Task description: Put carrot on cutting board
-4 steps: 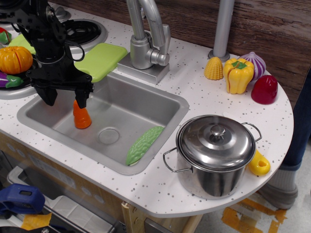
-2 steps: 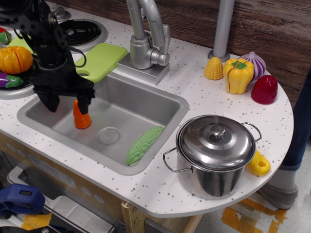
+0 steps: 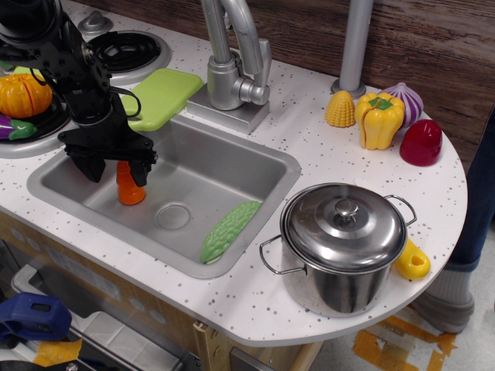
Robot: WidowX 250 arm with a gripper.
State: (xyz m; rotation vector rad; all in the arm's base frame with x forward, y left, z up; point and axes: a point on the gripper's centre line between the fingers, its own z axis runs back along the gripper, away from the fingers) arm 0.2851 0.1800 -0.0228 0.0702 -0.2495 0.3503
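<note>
White speckled counter (image 3: 325,166) holds a toy sink (image 3: 232,166). At the left, the black gripper (image 3: 116,171) has dropped lower into the sink than a moment ago. Its fingers are apart, one on each side of the top of the carrot (image 3: 129,188). The carrot stands on the sink floor, not lifted yet. So a grab looks close. Behind the gripper, up on the counter, lies the green cutting board (image 3: 166,93). Far to the right sits a pot (image 3: 344,243).
</note>
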